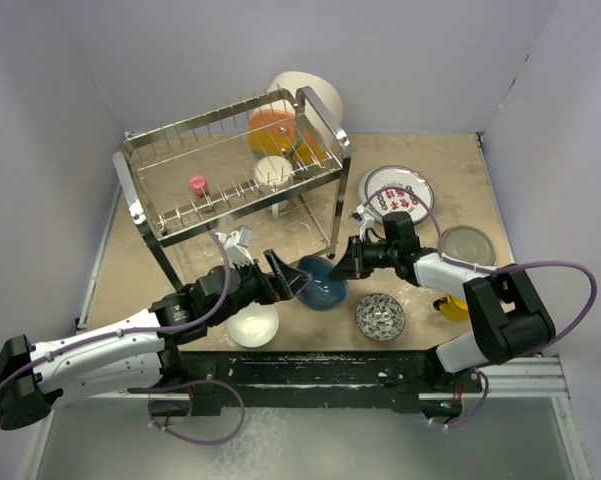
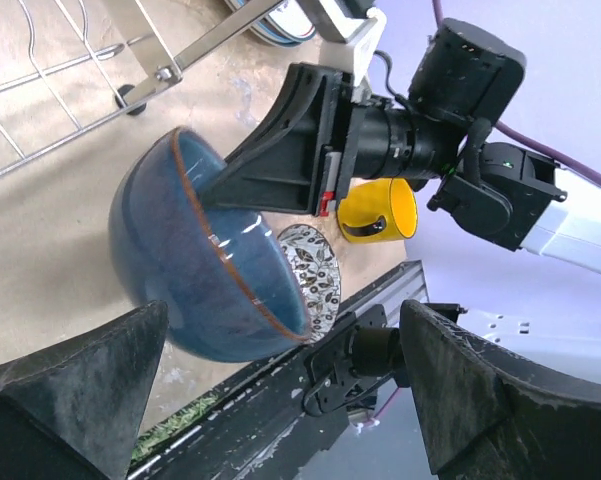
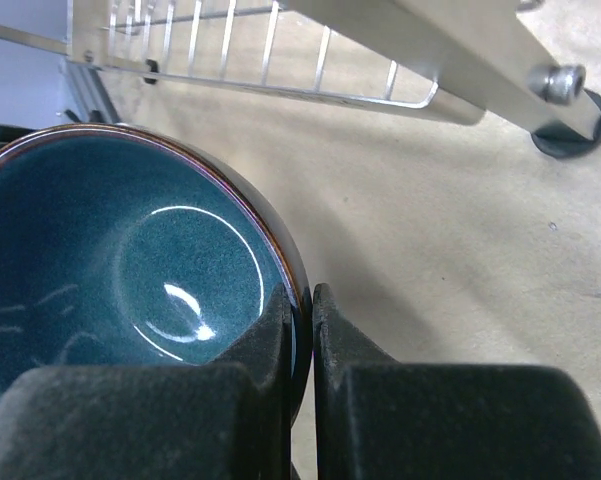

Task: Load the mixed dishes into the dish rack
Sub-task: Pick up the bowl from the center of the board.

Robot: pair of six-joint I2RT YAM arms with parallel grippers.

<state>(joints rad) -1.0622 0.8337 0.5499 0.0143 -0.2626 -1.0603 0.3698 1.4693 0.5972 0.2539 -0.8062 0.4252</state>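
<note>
right pincer (image 3: 300, 300) clamped on bowl (image 1: 322, 288) rim, one finger inside, for a thin-edge hold | bowl just before rack (image 1: 327, 120), not yet loaded | left pincer (image 1: 295, 280) spread apart facing bowl, likely ready to steady or take it

Plain pale walls (image 1: 400, 60) box in a beige counter (image 1: 460, 170); black rail (image 1: 310, 372) and grey floor (image 1: 330, 440) lie in front.

Right arm reaches left, right end effector (image 1: 340, 266) pinched tight on the rim of the dark blue bowl (image 1: 325, 290); left arm stretches right, left end effector (image 1: 292, 279) spread wide, facing it.
</note>
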